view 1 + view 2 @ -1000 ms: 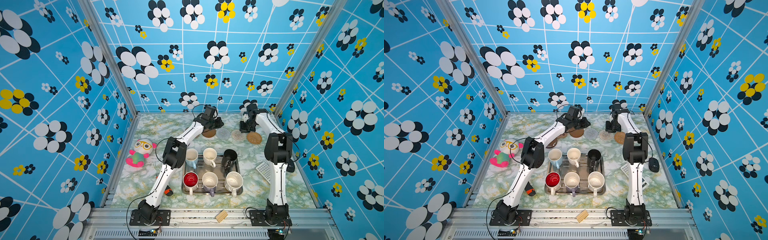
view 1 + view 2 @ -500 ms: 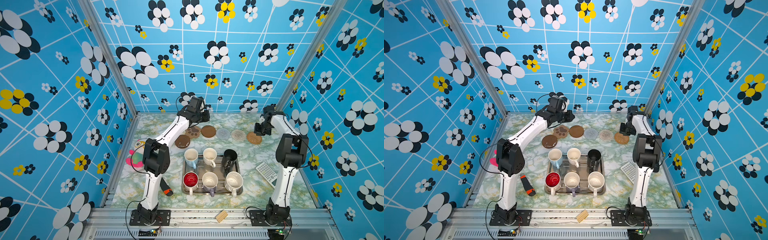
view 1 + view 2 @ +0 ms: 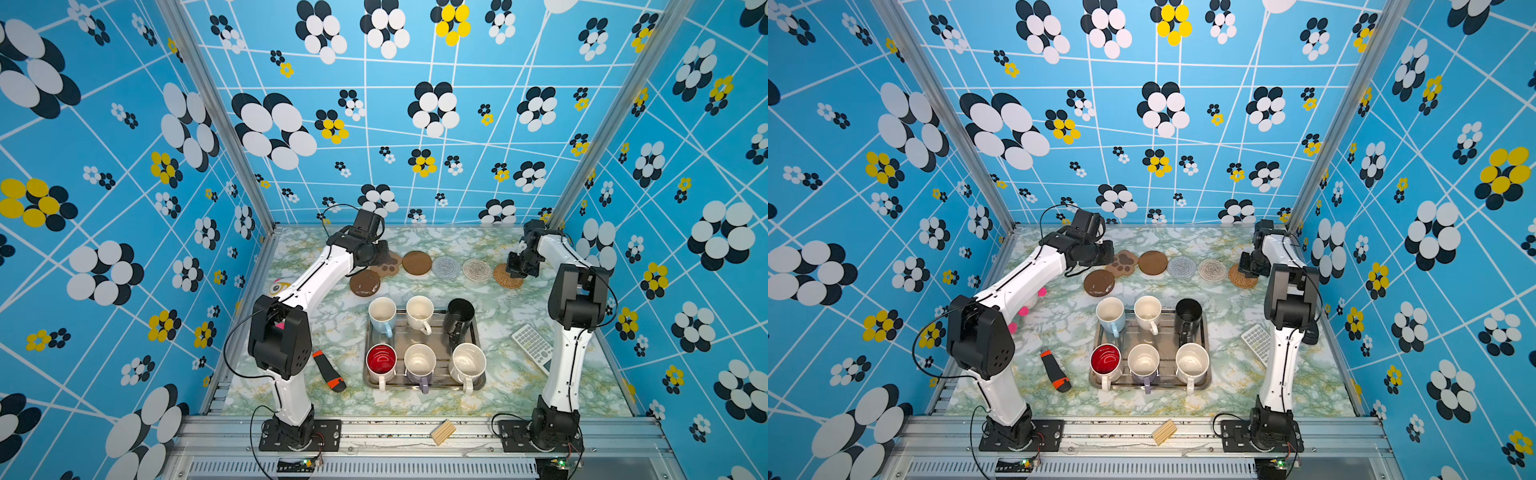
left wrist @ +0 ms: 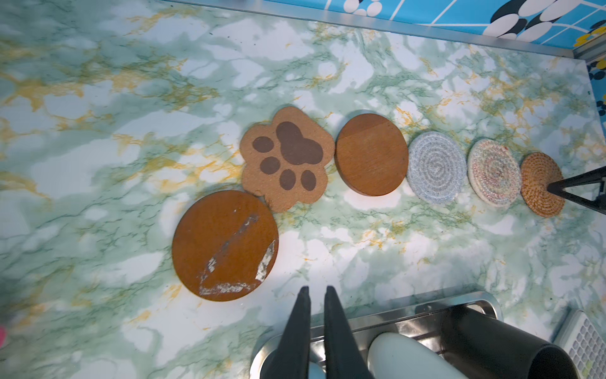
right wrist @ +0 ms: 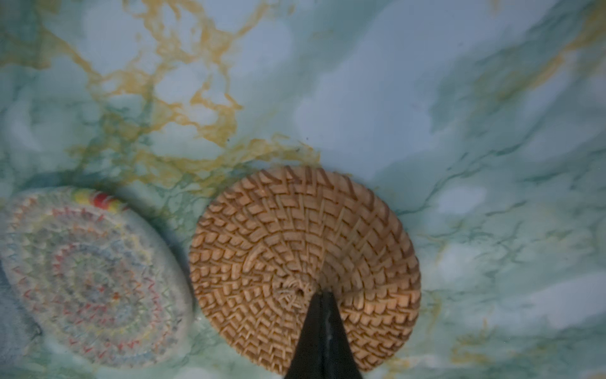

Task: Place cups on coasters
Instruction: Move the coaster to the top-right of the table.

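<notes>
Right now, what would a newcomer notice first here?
Loud blue flowered walls box in a marble-look table. Six mugs crowd a steel tray at its middle, while six bare coasters line up behind. The right gripper, shut, points at the centre of the rattan coaster.
</notes>
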You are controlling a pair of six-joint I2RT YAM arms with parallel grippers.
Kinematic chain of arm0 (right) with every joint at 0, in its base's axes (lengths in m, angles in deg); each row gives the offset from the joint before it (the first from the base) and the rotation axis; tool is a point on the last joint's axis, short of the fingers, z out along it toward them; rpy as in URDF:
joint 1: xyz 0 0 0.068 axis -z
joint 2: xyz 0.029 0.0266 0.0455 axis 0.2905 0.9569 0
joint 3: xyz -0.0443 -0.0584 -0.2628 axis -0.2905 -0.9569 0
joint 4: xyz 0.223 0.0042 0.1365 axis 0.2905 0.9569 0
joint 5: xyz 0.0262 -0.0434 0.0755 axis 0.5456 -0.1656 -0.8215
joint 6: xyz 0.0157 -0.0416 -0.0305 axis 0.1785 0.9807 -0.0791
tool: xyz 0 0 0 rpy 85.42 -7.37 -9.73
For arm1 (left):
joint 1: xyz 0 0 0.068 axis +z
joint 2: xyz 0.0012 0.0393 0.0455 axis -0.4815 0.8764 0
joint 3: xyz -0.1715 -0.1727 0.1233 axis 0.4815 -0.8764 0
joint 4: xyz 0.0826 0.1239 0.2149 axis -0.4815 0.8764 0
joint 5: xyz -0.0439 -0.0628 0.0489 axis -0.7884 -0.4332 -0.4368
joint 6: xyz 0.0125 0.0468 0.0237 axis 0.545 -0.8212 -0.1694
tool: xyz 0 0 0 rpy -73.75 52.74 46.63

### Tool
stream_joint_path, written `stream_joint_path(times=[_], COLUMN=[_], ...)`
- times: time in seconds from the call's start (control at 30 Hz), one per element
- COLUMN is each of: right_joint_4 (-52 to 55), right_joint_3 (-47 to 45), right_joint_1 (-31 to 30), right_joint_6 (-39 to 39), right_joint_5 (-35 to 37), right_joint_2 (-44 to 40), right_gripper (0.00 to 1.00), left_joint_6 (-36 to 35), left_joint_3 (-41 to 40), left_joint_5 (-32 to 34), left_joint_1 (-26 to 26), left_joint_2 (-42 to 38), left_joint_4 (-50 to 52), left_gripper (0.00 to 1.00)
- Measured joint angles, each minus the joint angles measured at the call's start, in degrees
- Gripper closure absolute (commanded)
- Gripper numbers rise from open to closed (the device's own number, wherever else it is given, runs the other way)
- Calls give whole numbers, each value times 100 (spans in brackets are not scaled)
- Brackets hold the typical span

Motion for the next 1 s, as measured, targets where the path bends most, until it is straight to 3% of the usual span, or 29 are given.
stream_joint_path(times=[0.67, 0.87, 1.0], right_joint_4=[9, 4, -13], right_joint_3=[448, 442, 428], right_joint_1=[0, -2, -9], right_joint_6=[-175, -280, -361], right_joint_5=[-208, -243, -323], right_joint_2=[282, 170, -243], right_gripper=[99, 79, 62], left_joint_6=[24, 15, -72], left_joint_3=[-748, -678, -483], left_joint_5=[249, 332, 393], left_joint_1=[129, 129, 129], left_joint_2=[-304, -94, 315], left_joint_4=[251, 437, 551], left_gripper=[87, 70, 41])
